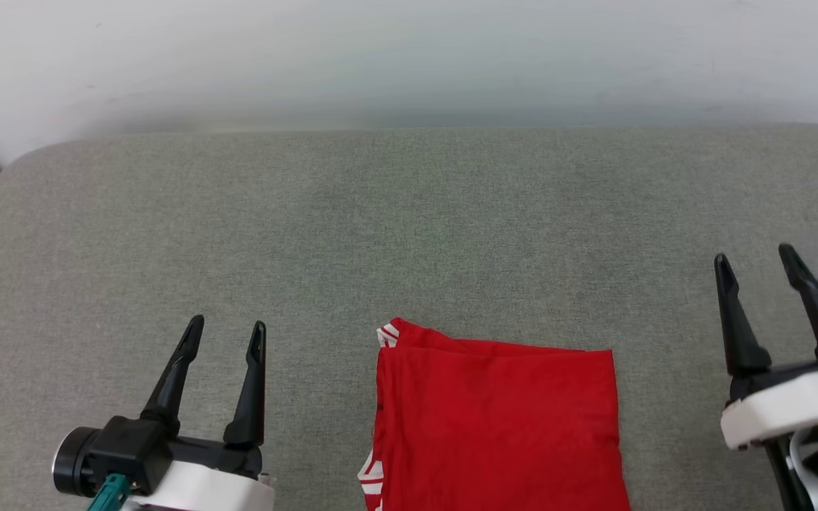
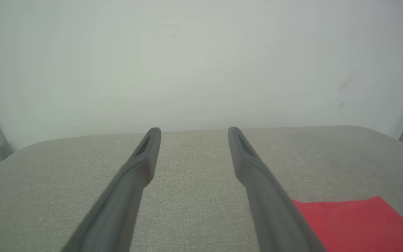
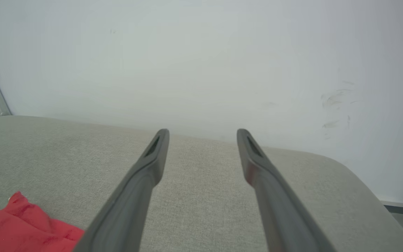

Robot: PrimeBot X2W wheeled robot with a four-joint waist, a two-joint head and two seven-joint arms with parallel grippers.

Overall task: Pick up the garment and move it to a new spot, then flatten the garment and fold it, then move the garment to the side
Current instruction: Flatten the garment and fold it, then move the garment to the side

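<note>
Garment [image 1: 498,426] folded, red with some white, bottom cut off, toward front edge of cushion [image 1: 409,227]; left gripper [image 1: 228,323], right gripper [image 1: 753,253] both released.

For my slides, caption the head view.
Folded red garment on the grey cushion, between the open left pincer and open right pincer.

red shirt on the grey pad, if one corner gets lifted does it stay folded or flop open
Likely floppy: the red shirt lies flat in thin layers, so one lifted corner would probably unfold it. Thin, so probably light. The textured grey pad may bunch it if pushed.
</note>
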